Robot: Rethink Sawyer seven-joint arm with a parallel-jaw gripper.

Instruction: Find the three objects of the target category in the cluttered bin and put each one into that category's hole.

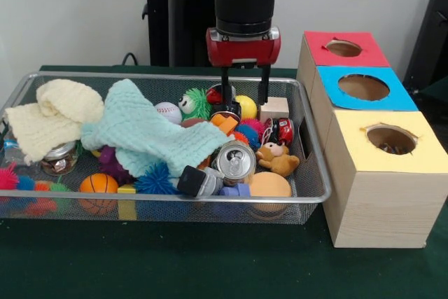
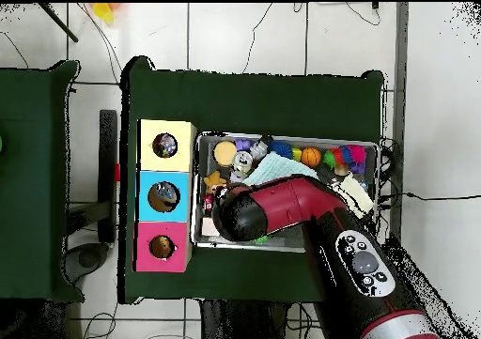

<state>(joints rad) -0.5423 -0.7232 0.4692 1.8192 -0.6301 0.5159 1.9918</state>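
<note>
Over the bin's [image 1: 316,194] far side, we see the gripper [image 1: 245,101] hanging open, fingers spread, above an orange block [image 1: 225,122]; beside it sit a yellow ball [image 1: 246,106] and pale wooden cube [image 1: 274,108].

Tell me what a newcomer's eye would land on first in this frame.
The red and black arm drops into the far side of the wire bin, its hand open over the toys beside a wooden block. A pale green cloth sprawls across the clutter, with a soda can lying just in front. Beside the bin stand three wooden boxes topped red, blue and yellow, each with a hole.
</note>
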